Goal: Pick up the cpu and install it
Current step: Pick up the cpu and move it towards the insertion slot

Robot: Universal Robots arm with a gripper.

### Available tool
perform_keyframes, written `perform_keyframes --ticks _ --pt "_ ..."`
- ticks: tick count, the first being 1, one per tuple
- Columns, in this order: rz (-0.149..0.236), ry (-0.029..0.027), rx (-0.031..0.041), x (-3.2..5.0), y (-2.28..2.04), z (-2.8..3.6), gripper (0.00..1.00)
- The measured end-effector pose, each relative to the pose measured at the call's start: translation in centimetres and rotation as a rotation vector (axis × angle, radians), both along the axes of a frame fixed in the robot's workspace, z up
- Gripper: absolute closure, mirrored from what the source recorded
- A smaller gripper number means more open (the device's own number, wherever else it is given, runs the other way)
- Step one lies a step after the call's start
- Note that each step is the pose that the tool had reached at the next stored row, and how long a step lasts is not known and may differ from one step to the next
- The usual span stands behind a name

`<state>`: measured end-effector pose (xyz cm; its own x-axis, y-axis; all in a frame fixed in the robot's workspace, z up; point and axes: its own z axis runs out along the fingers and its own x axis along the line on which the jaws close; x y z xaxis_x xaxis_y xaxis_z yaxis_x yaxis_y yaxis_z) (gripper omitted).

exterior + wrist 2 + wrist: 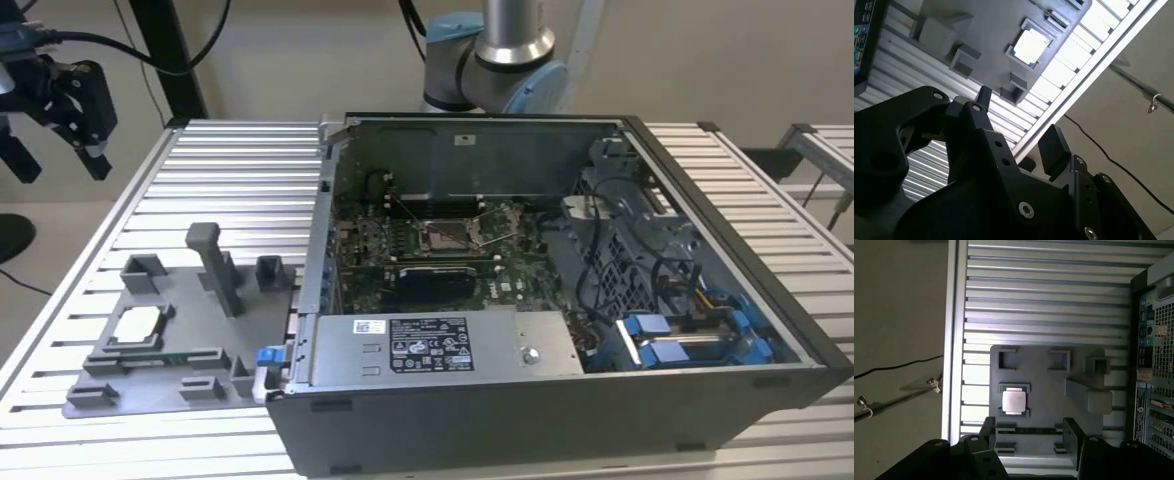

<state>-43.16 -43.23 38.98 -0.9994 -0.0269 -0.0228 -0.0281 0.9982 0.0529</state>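
Silver-white and flat, the cpu (138, 325) lies in its little nest on the grey tray (187, 338). In the exterior view the tray sits at about nine o'clock from the open computer case (561, 400), on the ribbed metal table (227, 170). The black gripper (56, 150) hangs in the air at about eleven o'clock from the tray. It is well apart from the cpu and out past the table's edge. Its two fingers (94, 155) are spread wide, with nothing between them. Both wrist views look at the cpu from far off, past the spread fingers. Inside the case, the socket (447, 237) on the green motherboard (514, 285) looks bare, at about two o'clock from the tray. So I think the job has hardly begun. The cpu is not picked up yet and not put in yet. Both parts are left.
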Motion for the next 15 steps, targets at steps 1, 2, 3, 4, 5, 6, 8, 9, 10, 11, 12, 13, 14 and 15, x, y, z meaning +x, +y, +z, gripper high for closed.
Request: perform_keyframes --ticks 1,2,3,4,5,6,8,9,10,11,12,13,14,15 --pt "0.0 0.0 0.0 0.0 0.0 0.0 0.0" --pt "0.0 0.0001 0.0 0.0 0.0 -0.01 0.0" --pt "0.0 0.0 0.0 0.0 0.0 -0.05 0.0" --pt "0.0 0.0 0.0 0.0 0.0 -0.12 0.0" --pt "0.0 -0.0001 0.0 0.0 0.0 -0.21 0.0" --pt "0.0 0.0 0.0 0.0 0.0 -0.28 0.0" --pt "0.0 0.0001 -0.0001 0.0 0.0 -0.45 0.0" --pt "0.0 0.0 0.0 0.0 0.0 -0.54 0.0" --pt "0.0 0.0 0.0 0.0 0.0 -0.63 0.0" --pt "0.0 -0.0001 0.0 0.0 0.0 -0.73 0.0" --pt "0.0 0.0 0.0 0.0 0.0 -0.83 0.0" --pt "0.0 0.0 0.0 0.0 0.0 -0.93 0.0" --pt "0.0 0.0 0.0001 0.0 0.0 -1.03 0.0" --pt "0.0 0.0 0.0001 0.0 0.0 -1.13 0.0"
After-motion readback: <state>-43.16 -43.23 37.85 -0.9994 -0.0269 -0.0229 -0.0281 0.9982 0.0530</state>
